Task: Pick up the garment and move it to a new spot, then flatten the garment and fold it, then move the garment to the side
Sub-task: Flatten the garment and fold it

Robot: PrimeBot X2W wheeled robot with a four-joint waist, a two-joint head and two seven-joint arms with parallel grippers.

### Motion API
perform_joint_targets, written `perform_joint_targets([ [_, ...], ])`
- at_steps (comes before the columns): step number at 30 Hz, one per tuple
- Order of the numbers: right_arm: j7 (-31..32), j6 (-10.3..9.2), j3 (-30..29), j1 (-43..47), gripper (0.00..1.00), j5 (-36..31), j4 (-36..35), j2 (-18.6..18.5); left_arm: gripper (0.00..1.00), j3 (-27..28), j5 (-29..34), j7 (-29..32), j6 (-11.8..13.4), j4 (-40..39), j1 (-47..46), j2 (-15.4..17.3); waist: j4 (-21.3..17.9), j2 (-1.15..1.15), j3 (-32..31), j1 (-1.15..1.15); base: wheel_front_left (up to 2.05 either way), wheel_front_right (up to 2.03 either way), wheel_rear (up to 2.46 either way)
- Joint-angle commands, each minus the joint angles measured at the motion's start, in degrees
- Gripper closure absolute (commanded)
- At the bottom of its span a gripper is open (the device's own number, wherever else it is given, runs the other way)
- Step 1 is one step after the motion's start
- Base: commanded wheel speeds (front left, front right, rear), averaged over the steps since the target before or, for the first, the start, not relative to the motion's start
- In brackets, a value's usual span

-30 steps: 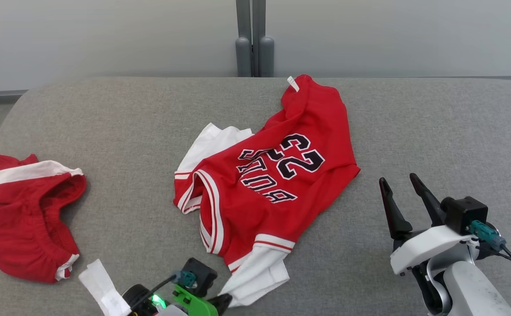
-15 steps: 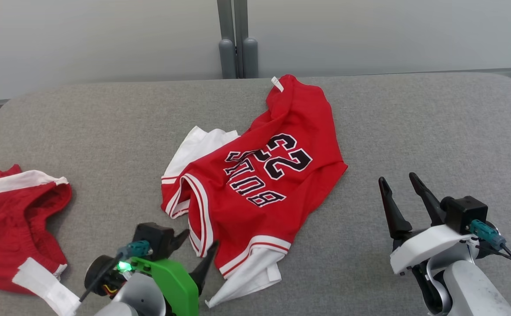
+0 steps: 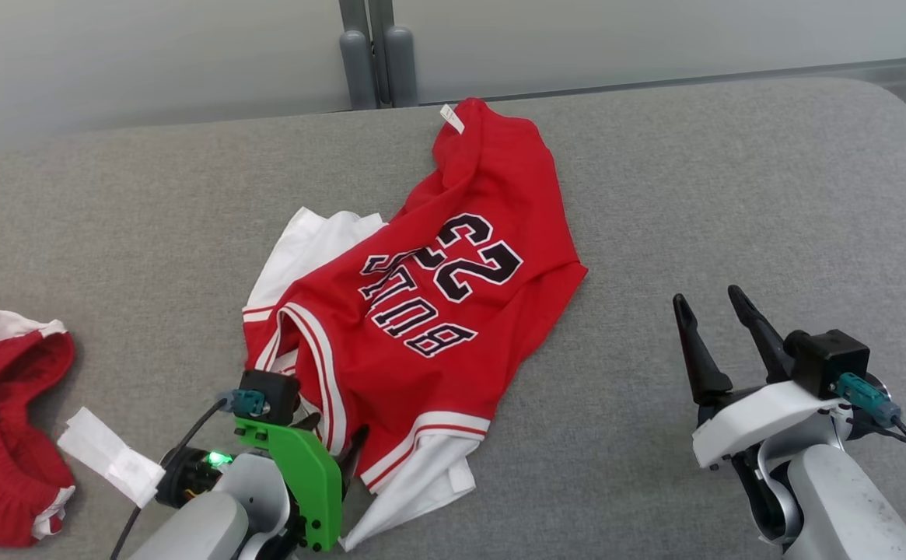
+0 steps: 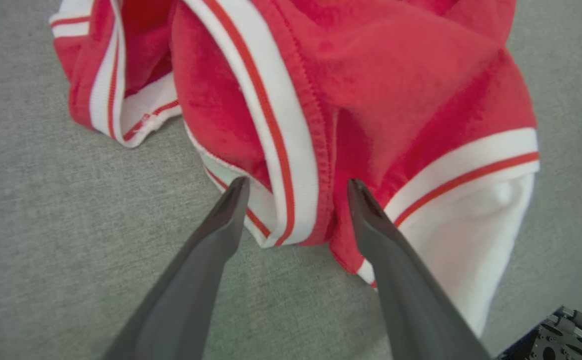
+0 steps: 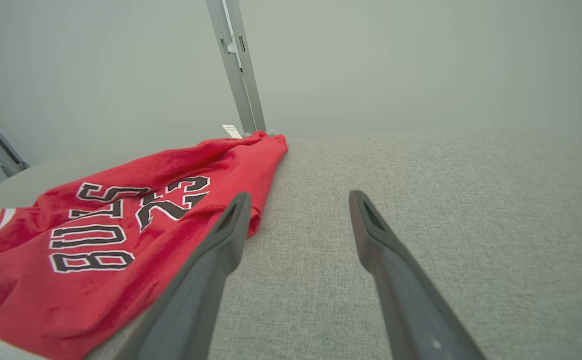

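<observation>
The red jersey (image 3: 421, 327) lay crumpled in the middle of the grey counter (image 3: 732, 179). The left gripper (image 3: 334, 437) reached down low at the jersey's near edge, its fingers wide apart on each side of a striped fold, not squeezing it. The right gripper (image 3: 707, 297) hung off to the right over bare counter, fingers wide apart, pointing forward, holding nothing.

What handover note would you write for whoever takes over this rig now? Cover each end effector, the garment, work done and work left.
Left end effector: open, straddling a striped edge of the jersey, nothing gripped.
Right end effector: open, empty, apart from the jersey.
Jersey: crumpled on the middle of the grey surface.
Done: no flattening or folding shows.
Left: flatten, fold, move aside.
</observation>
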Motion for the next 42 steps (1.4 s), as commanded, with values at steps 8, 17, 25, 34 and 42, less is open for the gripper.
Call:
perform_joint_targets([
  [8, -0.35, -0.02, -0.76, -1.14, 0.00, -0.20, -0.11, 0.48, 1.00, 1.32, 0.45, -3.01, -2.43, 5.27, -4.07, 1.20, -1.36, 0.00, 1.84, 0.00, 0.00, 0.00, 0.00],
  [17, -0.56, -0.02, -0.97, -2.77, 0.00, -0.48, -0.97, 0.68, 1.00, 5.04, -0.29, 1.49, -3.81, 2.69, -11.66, 9.01, -2.27, 0.00, 4.70, 0.00, 0.00, 0.00, 0.00],
  [25, -0.72, -0.02, -0.19, -4.73, 0.00, -0.34, -0.69, 1.14, 1.00, 7.55, -2.74, 5.34, -7.63, 12.18, -19.11, 12.38, -4.69, 0.00, 7.38, 0.00, 0.00, 0.00, 0.00],
  [34, -0.76, -0.02, -0.49, -2.86, 0.00, -0.03, 0.55, 1.68, 0.00, 6.95, -1.20, -1.44, -9.51, 16.05, -19.00, 11.74, -4.35, 0.00, 4.14, 0.00, 0.00, 0.00, 0.00],
  [42, -0.79, -0.02, -0.85, -0.13, 0.00, 0.42, 0.97, 1.94, 0.00, 9.60, 0.21, -15.74, -2.70, 6.82, -9.69, 11.19, -1.95, 0.00, 0.01, 0.00, 0.00, 0.00, 0.00],
])
